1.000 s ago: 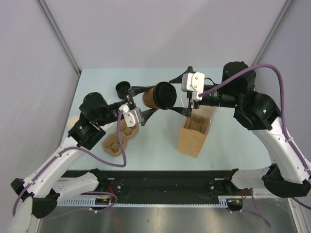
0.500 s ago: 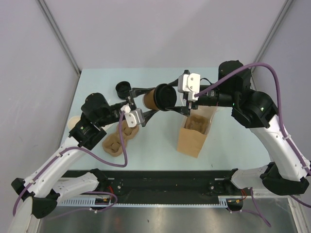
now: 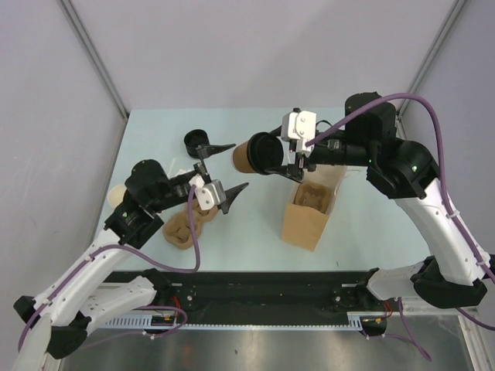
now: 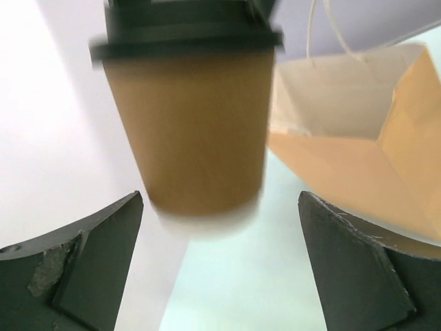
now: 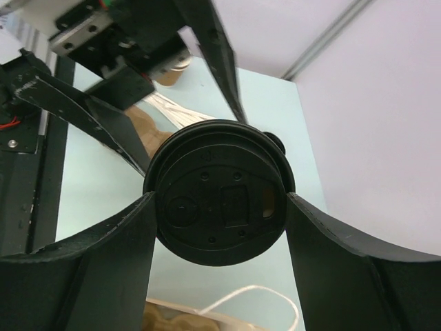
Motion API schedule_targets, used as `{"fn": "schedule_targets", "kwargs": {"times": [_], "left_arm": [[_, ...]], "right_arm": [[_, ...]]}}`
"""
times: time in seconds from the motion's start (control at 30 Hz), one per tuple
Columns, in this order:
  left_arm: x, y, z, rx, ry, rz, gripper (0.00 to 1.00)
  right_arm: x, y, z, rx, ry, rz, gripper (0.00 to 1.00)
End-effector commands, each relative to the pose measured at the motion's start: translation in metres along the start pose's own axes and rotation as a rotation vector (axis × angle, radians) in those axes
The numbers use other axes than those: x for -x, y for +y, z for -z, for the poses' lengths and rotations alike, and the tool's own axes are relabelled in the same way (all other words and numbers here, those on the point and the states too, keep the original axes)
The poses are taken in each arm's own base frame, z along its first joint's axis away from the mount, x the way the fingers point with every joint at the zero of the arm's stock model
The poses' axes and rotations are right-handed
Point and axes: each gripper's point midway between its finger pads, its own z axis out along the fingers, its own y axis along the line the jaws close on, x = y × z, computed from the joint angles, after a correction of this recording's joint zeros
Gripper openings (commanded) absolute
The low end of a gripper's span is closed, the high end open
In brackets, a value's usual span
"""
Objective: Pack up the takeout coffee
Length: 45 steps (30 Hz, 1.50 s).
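Handover done: we note the left claw point(image 3: 240, 165) has let go and backed off. The right claw point(image 3: 271, 154) alone grips the takeout coffee point(image 3: 247, 154) by its lid, aloft beside the paper bag point(image 3: 304, 220). Bagging remains.

From above, the light is bright, even and diffuse, falling from overhead. The pale desk point(image 3: 155, 139) carries only soft, faint shadows beside the arms, and everything there is sharp.

In the left wrist view the takeout coffee point(image 4: 189, 131) is smeared by motion blur, worst at its base toward 6 o'clock. The paper bag point(image 4: 344, 138) at 3 o'clock is soft. The fingers point(image 4: 83, 262) of the left claw point(image 4: 220, 207), at 7 and 5 o'clock, are dark yet crisp.

In the right wrist view the black lid point(image 5: 219, 201) is in focus but dim. The fingers point(image 5: 103, 269) of the right claw point(image 5: 220, 203) are nearly silhouettes against a bright wall point(image 5: 386, 103) at 2 o'clock.
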Motion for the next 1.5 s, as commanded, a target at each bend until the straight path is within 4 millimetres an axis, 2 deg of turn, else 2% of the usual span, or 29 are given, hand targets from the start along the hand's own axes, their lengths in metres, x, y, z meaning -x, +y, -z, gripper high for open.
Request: {"fn": "schedule_targets", "kwargs": {"times": [0.0,0.1,0.13,0.17,0.2,0.23,0.33,0.43,0.57,0.6,0.67,0.7,0.8,0.83,0.9,0.93,1.0,1.17,1.3,1.37,1.47], "left_arm": [[-0.02,-0.005,0.026,0.028,0.096,-0.003,0.99],[-0.043,0.004,0.048,0.117,0.188,0.057,0.99],[-0.058,0.016,0.061,0.196,0.239,0.14,1.0],[-0.064,0.026,0.07,0.249,0.258,0.191,0.99],[-0.071,0.033,0.076,0.31,0.271,0.317,0.99],[-0.085,0.051,0.095,0.401,0.313,0.37,0.99],[-0.093,0.077,0.116,0.535,0.32,0.517,1.0],[-0.103,0.091,0.127,0.612,0.347,0.594,0.99],[-0.109,0.094,0.133,0.655,0.332,0.663,0.99],[-0.11,0.094,0.134,0.665,0.325,0.684,1.0],[-0.109,0.093,0.133,0.661,0.314,0.682,1.0],[-0.112,0.097,0.139,0.693,0.313,0.703,0.99],[-0.123,0.1,0.143,0.717,0.331,0.73,1.0],[-0.126,0.102,0.145,0.731,0.336,0.736,1.0],[-0.136,0.105,0.15,0.762,0.35,0.761,1.0],[-0.138,0.106,0.152,0.772,0.352,0.768,0.99],[-0.146,0.109,0.16,0.811,0.35,0.797,1.0],[-0.148,0.115,0.165,0.837,0.32,0.853,0.99],[-0.144,0.119,0.163,0.827,0.301,0.847,1.0],[-0.145,0.122,0.162,0.825,0.302,0.844,0.99],[-0.152,0.125,0.162,0.834,0.311,0.865,1.0]], "right_arm": [[0.012,-0.021,0.017,-0.069,-0.03,-0.015,0.53],[0.001,-0.03,0.017,-0.085,-0.007,-0.039,0.53],[-0.001,-0.031,0.015,-0.085,-0.002,-0.043,0.53],[-0.011,-0.036,0.01,-0.091,0.025,-0.053,0.53],[-0.016,-0.038,0.006,-0.094,0.04,-0.06,0.53],[-0.023,-0.041,0.0,-0.108,0.064,-0.065,0.53],[-0.039,-0.046,-0.03,-0.118,0.144,-0.059,0.52],[-0.057,-0.045,-0.063,-0.109,0.243,-0.038,0.5],[-0.091,-0.038,-0.099,-0.076,0.37,-0.062,0.48],[-0.106,-0.034,-0.113,-0.056,0.404,-0.069,0.48],[-0.12,-0.031,-0.125,-0.057,0.444,-0.073,0.48],[-0.137,-0.027,-0.137,-0.04,0.48,-0.089,0.47],[-0.162,-0.022,-0.156,-0.023,0.514,-0.12,0.46],[-0.18,-0.015,-0.166,-0.005,0.545,-0.138,0.45],[-0.191,-0.012,-0.176,-0.005,0.551,-0.155,0.45],[-0.205,-0.008,-0.183,-0.002,0.576,-0.179,0.45],[-0.215,-0.007,-0.189,-0.007,0.586,-0.206,0.45],[-0.251,0.005,-0.2,-0.004,0.614,-0.295,0.46],[-0.269,0.006,-0.208,0.005,0.604,-0.33,0.47],[-0.273,0.002,-0.212,-0.002,0.58,-0.343,0.48],[-0.286,0.007,-0.214,0.013,0.581,-0.345,0.49]]}}
